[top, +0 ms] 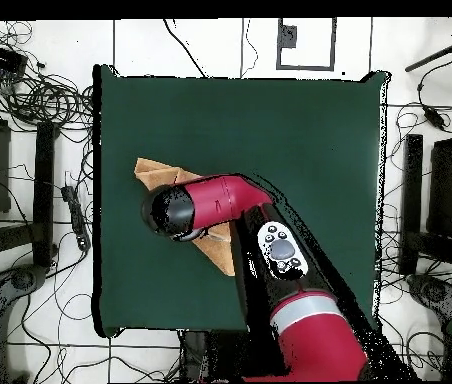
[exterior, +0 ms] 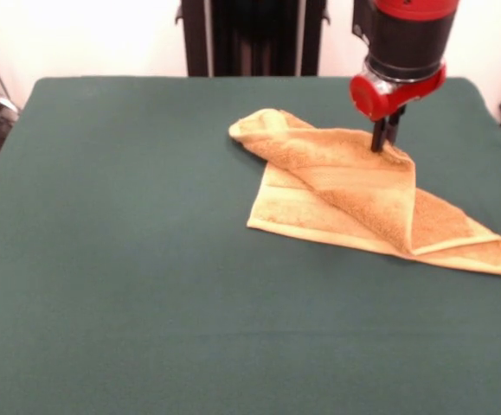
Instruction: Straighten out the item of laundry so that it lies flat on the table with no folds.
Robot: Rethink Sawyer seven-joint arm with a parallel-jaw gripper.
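Nearest the camera in the front view is a wide stretch of bare green table, and beyond it, right of centre, the towel lies folded over itself — one layer is drawn diagonally across the other, so a paler hemmed strip shows along the lower left edge and a pointed corner sticks out at the far right. The upper left end is bunched into a soft roll. The arm comes down from the top right, and the gripper has its dark fingers drawn close together right at the towel's top fold, at the far edge of the cloth; they seem to be nipping that edge, which would explain why the fabric rises to a small peak there instead of lying flat. That grip point looks like a sensible one for peeling the upper layer back off the lower. From overhead, the red arm reaches in from the bottom and its head covers most of the towel — only a tan corner shows above and left of it and a wedge below, on the left part of the table. The fingers are hidden in this view. The job looks far from done, with at least one big fold remaining.
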